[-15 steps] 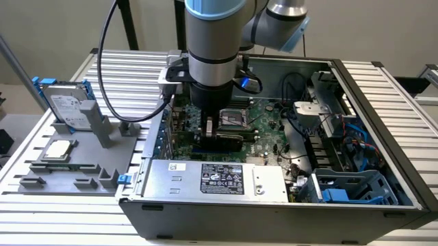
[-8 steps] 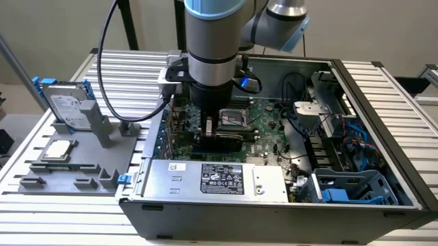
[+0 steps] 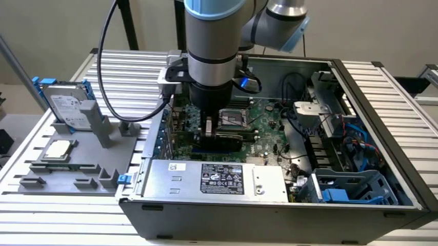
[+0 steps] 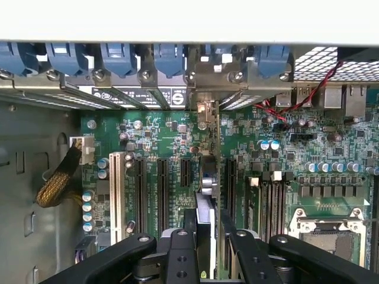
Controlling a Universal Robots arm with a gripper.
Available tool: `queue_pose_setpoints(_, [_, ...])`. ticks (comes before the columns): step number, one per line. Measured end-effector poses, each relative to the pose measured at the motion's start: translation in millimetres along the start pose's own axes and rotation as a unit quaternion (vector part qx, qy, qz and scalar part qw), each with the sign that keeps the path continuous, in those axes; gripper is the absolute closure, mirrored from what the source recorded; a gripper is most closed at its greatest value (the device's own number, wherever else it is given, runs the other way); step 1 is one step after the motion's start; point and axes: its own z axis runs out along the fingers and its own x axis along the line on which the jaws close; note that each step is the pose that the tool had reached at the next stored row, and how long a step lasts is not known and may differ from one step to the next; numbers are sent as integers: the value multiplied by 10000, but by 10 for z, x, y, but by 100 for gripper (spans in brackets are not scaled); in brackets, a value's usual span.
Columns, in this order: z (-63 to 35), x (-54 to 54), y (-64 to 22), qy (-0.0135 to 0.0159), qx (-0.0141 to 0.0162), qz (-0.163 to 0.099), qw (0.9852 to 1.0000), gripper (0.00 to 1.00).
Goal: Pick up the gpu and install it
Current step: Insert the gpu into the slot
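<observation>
The gpu [image 3: 220, 140] stands on edge inside the open computer case [image 3: 383, 102], low over the green motherboard [image 3: 263, 120] beside the CPU socket [image 3: 236, 117]. My gripper [image 3: 217, 131] reaches straight down into the case and is shut on the card's upper edge. In the wrist view the gpu [image 4: 205, 195] shows edge-on between my black fingers [image 4: 180, 251], lined up with the row of expansion slots [image 4: 161, 189]. Its silver bracket [image 4: 206, 109] sits at the case's rear slot wall. Whether the card is fully pressed into its slot cannot be told.
A grey fixture [image 3: 75, 169] at the exterior view's left holds a silver hard drive with blue frame [image 3: 65, 102] and a small square CPU chip [image 3: 57, 148]. The power supply [image 3: 212, 179] lies in front of the card. Cables [image 3: 342, 138] and a blue drive cage [image 3: 349, 192] fill the case's right.
</observation>
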Motion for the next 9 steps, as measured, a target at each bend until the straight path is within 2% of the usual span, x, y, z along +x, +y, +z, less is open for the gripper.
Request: queue_pose_setpoints(9, [19,1,1,-1,1,0,10000,100])
